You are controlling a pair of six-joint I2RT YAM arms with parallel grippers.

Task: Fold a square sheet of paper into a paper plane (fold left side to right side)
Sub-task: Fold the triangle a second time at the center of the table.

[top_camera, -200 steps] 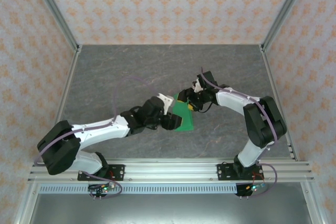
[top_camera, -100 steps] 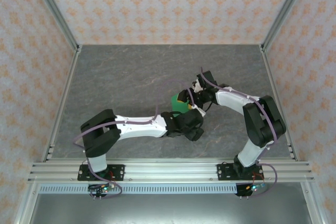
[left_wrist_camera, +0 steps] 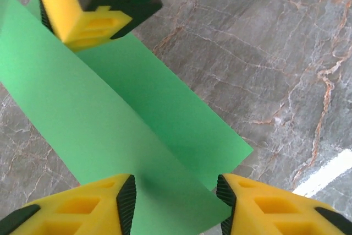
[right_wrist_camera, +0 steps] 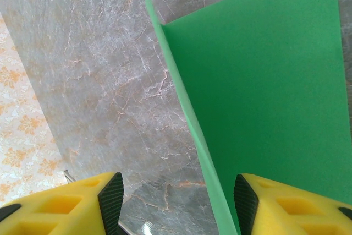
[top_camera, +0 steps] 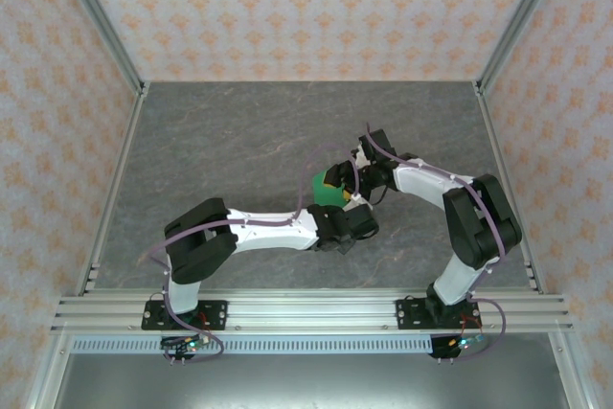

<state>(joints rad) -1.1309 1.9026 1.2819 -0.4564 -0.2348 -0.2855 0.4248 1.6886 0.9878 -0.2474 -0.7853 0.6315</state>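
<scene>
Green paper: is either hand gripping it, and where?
Neither grips it: left hand straddles the green paper open; right hand open, one fingertip seemingly pressing it.

The left arm (top_camera: 259, 232) and right arm (top_camera: 426, 179) wear white shells between bulky black joints, with a grey-purple cable (top_camera: 328, 150) looping along each; black base plates (top_camera: 182, 314) at 6 o'clock; yellow, hollow-ribbed fingers (left_wrist_camera: 82, 205) carry black pads (left_wrist_camera: 127, 199)

We see a grey, marble-veined table (top_camera: 239, 131) enclosed left, far and right by pale walls (top_camera: 306, 7) printed with orange florets; an aluminium rail (top_camera: 306, 309) spans the near edge.
</scene>
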